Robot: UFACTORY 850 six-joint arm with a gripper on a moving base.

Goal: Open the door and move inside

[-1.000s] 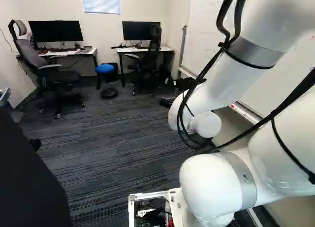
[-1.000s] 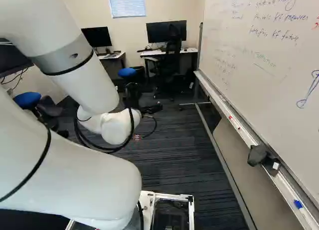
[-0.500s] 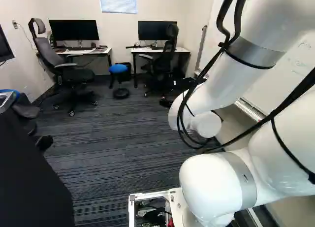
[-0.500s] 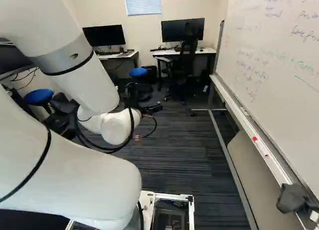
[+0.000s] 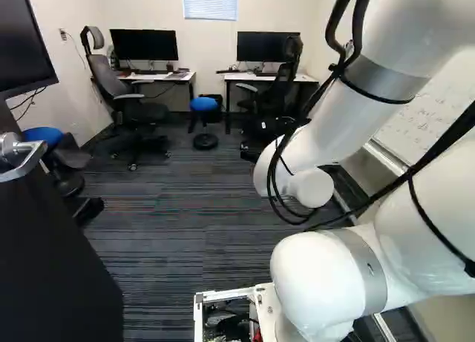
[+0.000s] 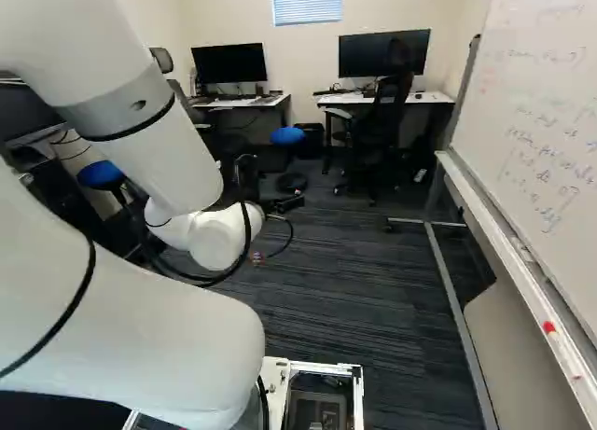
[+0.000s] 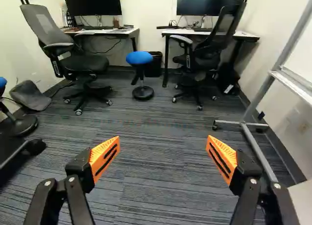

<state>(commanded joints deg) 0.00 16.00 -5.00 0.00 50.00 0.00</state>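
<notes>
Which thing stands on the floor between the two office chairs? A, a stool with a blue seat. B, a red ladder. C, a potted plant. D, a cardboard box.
A: the blue-seated stool stands between the grey-backed chair and the black chair.

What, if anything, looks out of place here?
One thing, maybe: a grey item slumps on the floor against the wall, beside the nearer blue-topped stool. It looks dropped there rather than put away, though I can't tell what it is. I see no spill or damage.
</notes>
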